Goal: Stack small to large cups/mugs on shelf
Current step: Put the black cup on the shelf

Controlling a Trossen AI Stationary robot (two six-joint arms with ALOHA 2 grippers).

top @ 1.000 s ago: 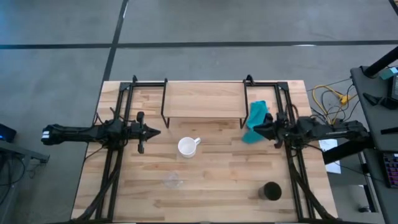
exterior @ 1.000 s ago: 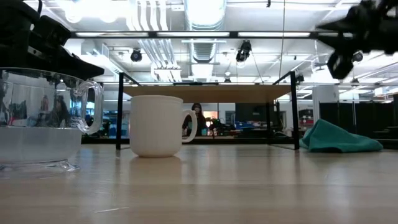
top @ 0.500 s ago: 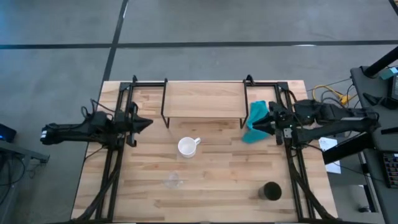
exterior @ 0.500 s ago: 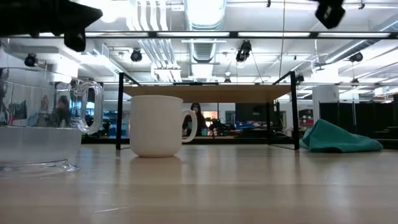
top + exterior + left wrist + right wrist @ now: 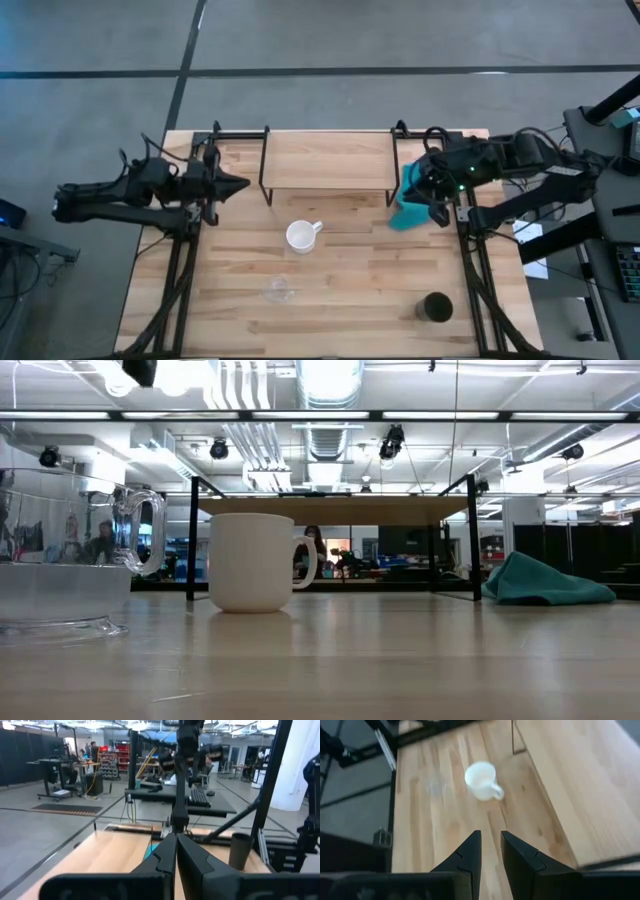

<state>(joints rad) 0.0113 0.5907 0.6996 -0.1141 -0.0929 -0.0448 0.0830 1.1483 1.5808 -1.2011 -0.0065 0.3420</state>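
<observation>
The white handled mug [image 5: 302,236] [image 5: 255,562] [image 5: 482,781] stands upright on its base near the table's middle. The clear glass cup [image 5: 279,291] [image 5: 65,560] stands nearer the near edge, and the black cup [image 5: 436,307] [image 5: 241,851] at the near right. The shelf [image 5: 328,160] [image 5: 335,510] [image 5: 570,785] stands on its black legs at the far edge. My left gripper [image 5: 245,185] [image 5: 176,837] is shut and hovers left of the shelf. My right gripper [image 5: 420,193] [image 5: 490,836] is raised over the teal cloth, tipped toward the mug, with a narrow gap between its fingers.
A teal cloth [image 5: 408,200] [image 5: 545,580] lies crumpled on the table by the shelf's right legs, under my right gripper. Black frame rails [image 5: 180,270] run along the table's left and right sides. Bare tabletop [image 5: 360,290] lies between the mug and the black cup.
Both arms have risen, leaving the low view upward. My left gripper has drawn back toward the table's far edge. My right gripper has lifted toward the far edge and tipped downward. The cups and cloth have not moved.
</observation>
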